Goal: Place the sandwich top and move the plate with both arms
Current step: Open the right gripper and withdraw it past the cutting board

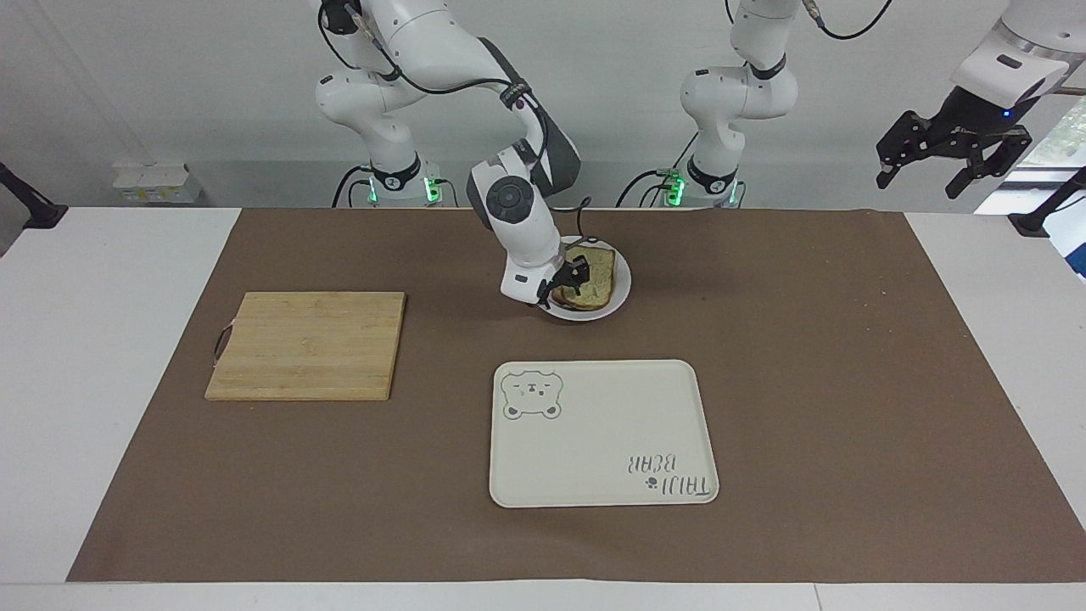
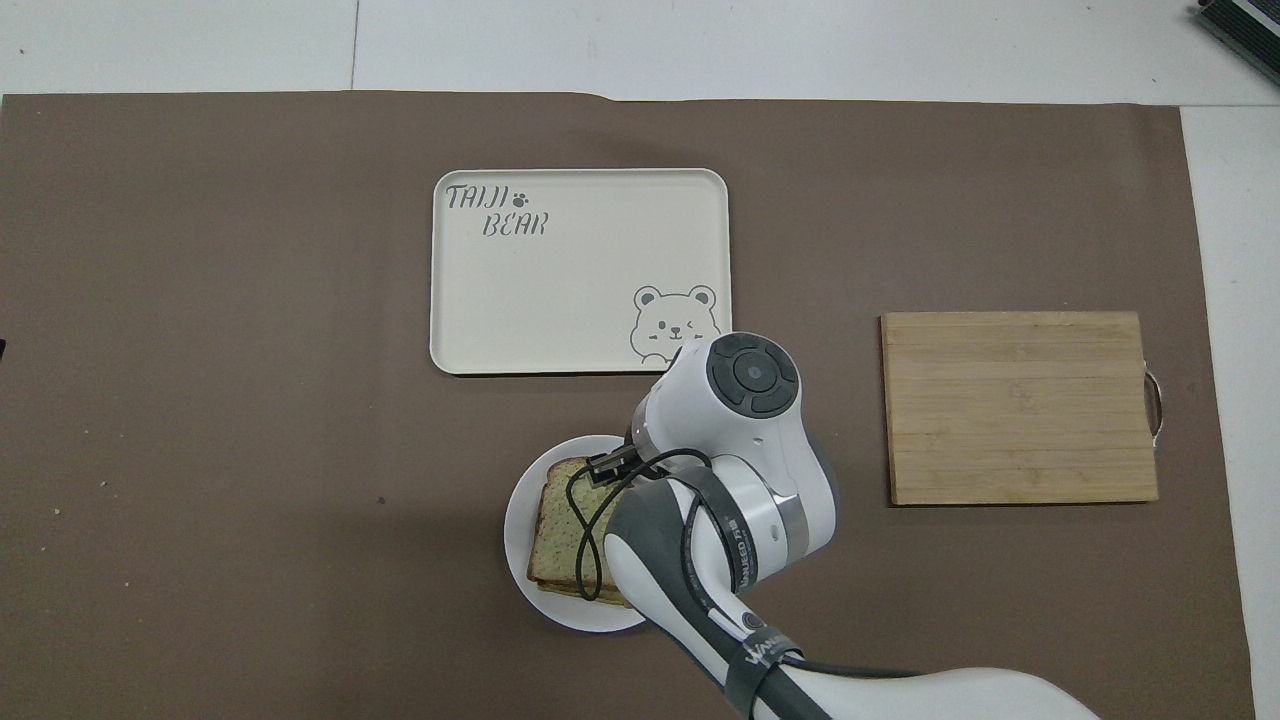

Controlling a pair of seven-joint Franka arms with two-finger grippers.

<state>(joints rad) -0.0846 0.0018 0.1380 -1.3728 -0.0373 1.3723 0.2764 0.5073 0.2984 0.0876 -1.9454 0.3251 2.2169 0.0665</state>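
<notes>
Facing view first. The plate [image 1: 612, 299] sits on the brown mat [image 1: 848, 382], close to the robots and about midway between the arms' ends. The sandwich top [image 1: 594, 273] lies flat on the stack on that plate, crust edges roughly lined up with the slice underneath. The right gripper [image 1: 567, 280] is down at the edge of the stack that faces the right arm's end; its fingers are well apart and still opening at the bread's edge, but whether they still touch it is hard to say. The left gripper [image 1: 950, 165] waits high up off the left arm's end of the mat, well apart from the plate, fingers spread wide and holding nothing.

Farther from the robots than the plate is the cream tray [image 1: 679, 407], with a strip of bare mat between the two rims. The cutting board [image 1: 310, 344] lies well apart from the plate, toward the right arm's end. Toward the left arm's end of the plate it's all open mat.

Overhead view: the right arm's wrist covers the plate's [image 2: 520, 540] side toward the cutting board [image 2: 1020, 405], but the dark fingers can be seen at the bread's edge toward the tray. The sandwich top [image 2: 560, 525] shows on the uncovered part, inside the rim. The tray [image 2: 580, 300] sits just farther out, not touching the plate.
</notes>
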